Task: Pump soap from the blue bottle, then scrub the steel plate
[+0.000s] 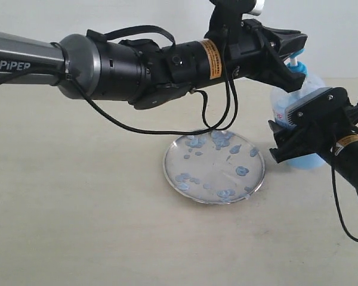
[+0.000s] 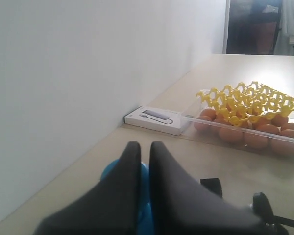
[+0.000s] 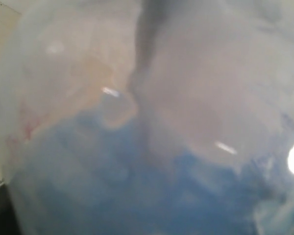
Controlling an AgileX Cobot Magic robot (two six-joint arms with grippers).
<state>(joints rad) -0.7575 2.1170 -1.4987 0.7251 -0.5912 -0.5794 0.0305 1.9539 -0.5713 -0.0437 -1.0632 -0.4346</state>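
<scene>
The steel plate lies on the table, dotted with pale blue soap blobs. Just right of it stands the blue bottle. My right gripper is shut round the bottle's body. Its wrist view is filled by the clear bottle wall with soap inside, and its fingers are hidden there. My left arm reaches across from the left. The left gripper sits over the blue pump head. In the left wrist view that gripper is shut, with the pump head right under its fingers.
A black cable from the left arm hangs low over the plate's far rim. Along the wall in the left wrist view lie a white box and a clear tray of orange balls under a yellow grid.
</scene>
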